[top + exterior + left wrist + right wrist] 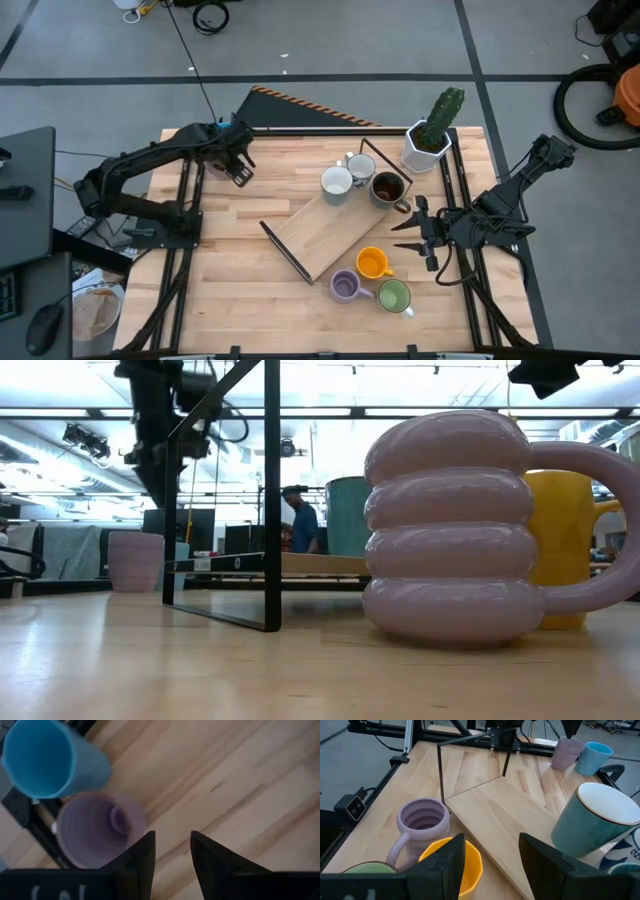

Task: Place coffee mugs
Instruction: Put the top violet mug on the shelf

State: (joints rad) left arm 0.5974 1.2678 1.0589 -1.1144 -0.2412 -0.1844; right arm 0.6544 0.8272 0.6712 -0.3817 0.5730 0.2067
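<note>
My left gripper [172,852] hangs open and empty over the table's far left part [240,168], beside a lavender mug [97,830] and a bright blue mug [47,760], both standing upright. My right gripper [492,860] is open and empty at the right [412,232], pointing toward a wooden board [325,232]. An orange mug [372,263], a ribbed purple mug [345,287] and a green mug [393,296] stand near the board's front end. A teal mug with a white inside [336,183], a white mug [359,167] with a dark blue pattern and a dark brown mug [388,188] stand at its far end.
The board has thin black wire frames at its ends [285,252]. A white faceted pot with a cactus [430,140] stands at the far right. Bare tabletop lies at the near left [240,300]. A person [300,520] shows in the room behind.
</note>
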